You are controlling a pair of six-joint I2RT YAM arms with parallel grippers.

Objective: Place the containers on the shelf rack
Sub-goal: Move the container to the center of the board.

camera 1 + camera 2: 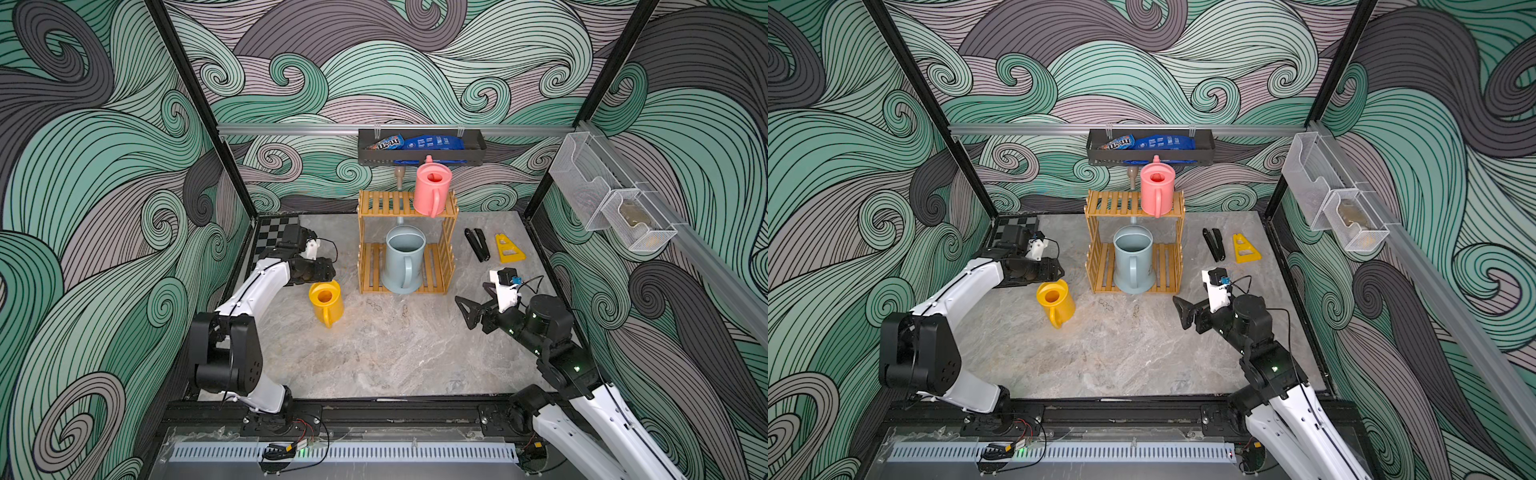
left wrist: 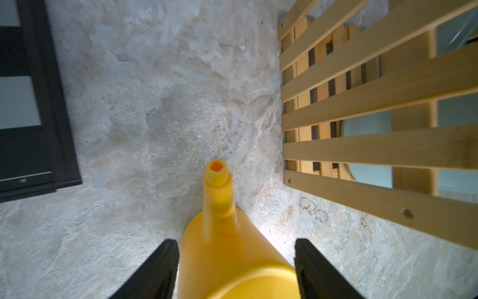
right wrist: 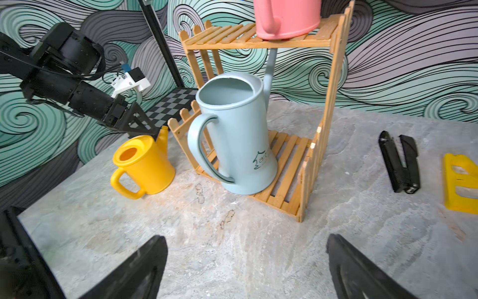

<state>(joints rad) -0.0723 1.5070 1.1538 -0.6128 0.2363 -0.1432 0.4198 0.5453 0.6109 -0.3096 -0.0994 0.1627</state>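
Fingers (image 2: pixel 160 269) of the left gripper (image 2: pixel 235 240) stand parted on either side of the yellow watering can (image 3: pixel 144 165), straddling its upper body at the root of the spout. Lit table shows between one finger and the can's wall, so this looks like a loose bracket, not a pinch. The can stands upright on the table (image 1: pixel 374 353), spout toward the back wall and handle toward the front, so its long axis runs front to back. Just beside it, on the robot's right, is the shelf rack (image 1: pixel 384 203), with the pink watering can (image 1: pixel 432 187) on the top tier and the pale blue watering can (image 1: pixel 403 259) on the lower. The left arm is nearer. The right gripper (image 1: pixel 464 312), jaws wide and empty, hovers well apart.
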